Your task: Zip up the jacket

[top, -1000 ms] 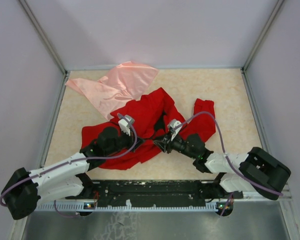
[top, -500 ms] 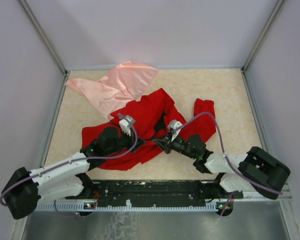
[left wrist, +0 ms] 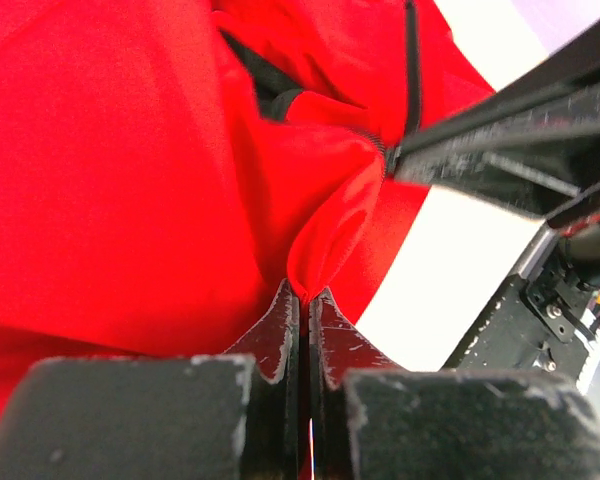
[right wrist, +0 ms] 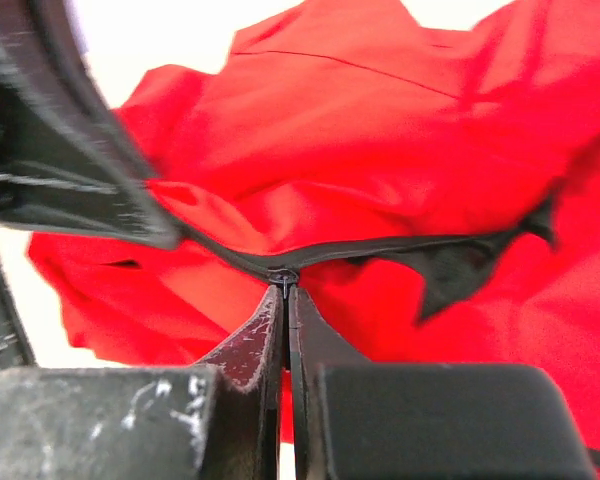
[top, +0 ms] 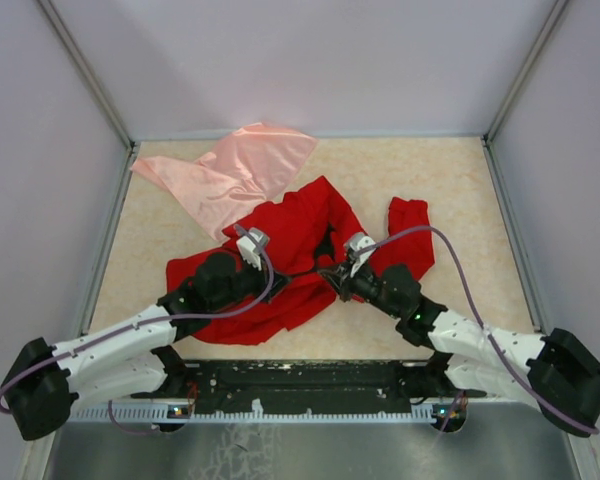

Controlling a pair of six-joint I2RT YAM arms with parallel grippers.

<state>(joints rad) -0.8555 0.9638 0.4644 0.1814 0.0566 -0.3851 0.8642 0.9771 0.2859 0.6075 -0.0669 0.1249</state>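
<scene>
Risk: slip or jam at the zipper pull (right wrist: pixel 283 272). Your right hand (right wrist: pixel 284 292) is clamped shut on it; your left hand (left wrist: pixel 305 300), close by, pinches a fold of the jacket (top: pixel 300 235). Cloth lies bunched beneath both hands, and the slack may snag if you pull.

It was a robotics lab cell: plain pale walls (top: pixel 310 60) and metal posts (top: pixel 85 70) boxed in a beige tabletop (top: pixel 450 180).
</scene>
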